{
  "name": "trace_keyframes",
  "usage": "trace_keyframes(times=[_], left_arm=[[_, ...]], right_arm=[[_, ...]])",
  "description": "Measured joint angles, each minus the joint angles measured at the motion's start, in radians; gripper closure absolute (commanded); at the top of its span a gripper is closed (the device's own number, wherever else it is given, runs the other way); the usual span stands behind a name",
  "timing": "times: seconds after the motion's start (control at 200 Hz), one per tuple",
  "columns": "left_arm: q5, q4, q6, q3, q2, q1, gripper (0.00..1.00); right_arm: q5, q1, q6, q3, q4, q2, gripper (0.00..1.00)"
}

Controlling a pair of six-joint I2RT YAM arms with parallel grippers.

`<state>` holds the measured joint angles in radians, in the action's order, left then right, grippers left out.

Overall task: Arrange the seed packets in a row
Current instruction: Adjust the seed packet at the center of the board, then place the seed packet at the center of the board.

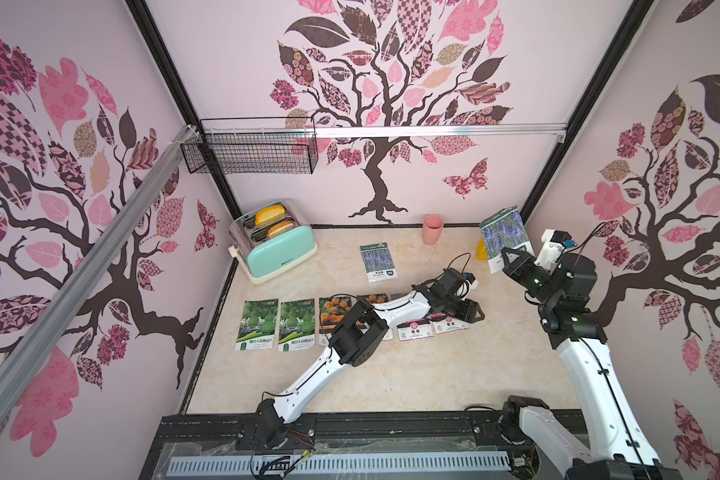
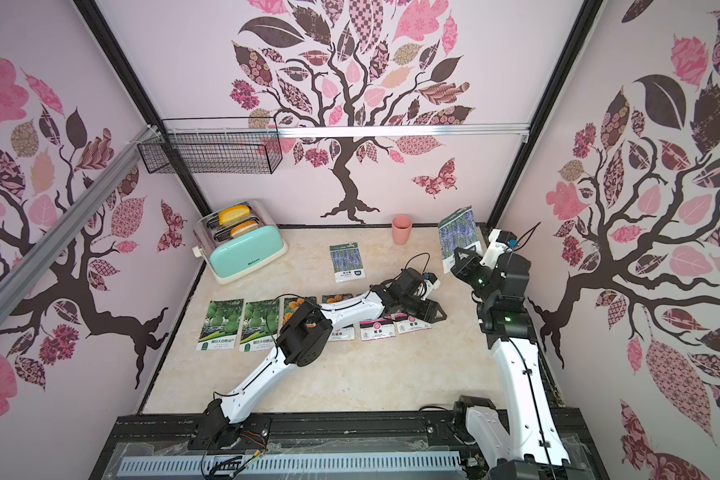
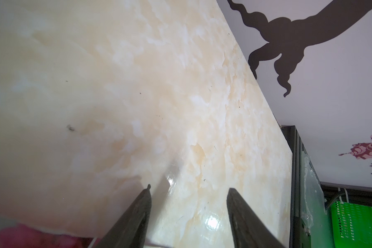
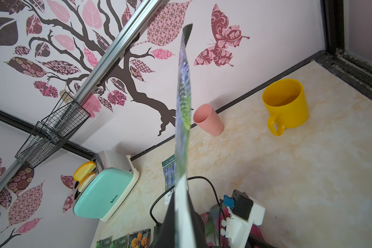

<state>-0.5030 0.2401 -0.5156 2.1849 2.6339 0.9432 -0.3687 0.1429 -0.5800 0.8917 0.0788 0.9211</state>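
**Robot test cell dressed as a home kitchen corner, seen from my remote station.** Wall panels point(image 1: 454, 174) papered with a tree pattern sit in a black metal frame point(image 1: 171, 79), and the tabletop point(image 1: 412, 374) has a marble look. A mint toaster point(image 1: 279, 257), a pink cup point(image 1: 433, 229), a yellow mug point(image 4: 285, 103) and a wire basket point(image 1: 250, 151) hung on an aluminium rail point(image 1: 433, 132) give the domestic look, with seed packets point(image 1: 257, 324) laid out. My two white arms point(image 1: 304, 382) stand on a black mounting rail point(image 1: 391, 428) beside a slotted cable duct point(image 1: 337, 462).

Mint toaster point(image 1: 281, 253), two slices point(image 1: 269, 216) in its slots, apparently bread; pink cup point(image 1: 433, 229), upright; yellow mug point(image 4: 288, 111) near it; black wire basket point(image 1: 250, 151), hung high.
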Motion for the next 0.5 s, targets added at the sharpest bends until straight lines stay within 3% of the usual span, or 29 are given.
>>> trace_keyframes(times=[0.305, 0.5], left_arm=[[-0.033, 0.009, 0.015, -0.018, -0.016, 0.032, 0.4], [-0.053, 0.009, 0.034, -0.201, -0.199, 0.025, 0.37]], right_arm=[[0.0, 0.0, 0.0, 0.0, 0.001, 0.0, 1.0], [-0.005, 0.0, 0.004, 0.05, 0.018, 0.011, 1.0]])
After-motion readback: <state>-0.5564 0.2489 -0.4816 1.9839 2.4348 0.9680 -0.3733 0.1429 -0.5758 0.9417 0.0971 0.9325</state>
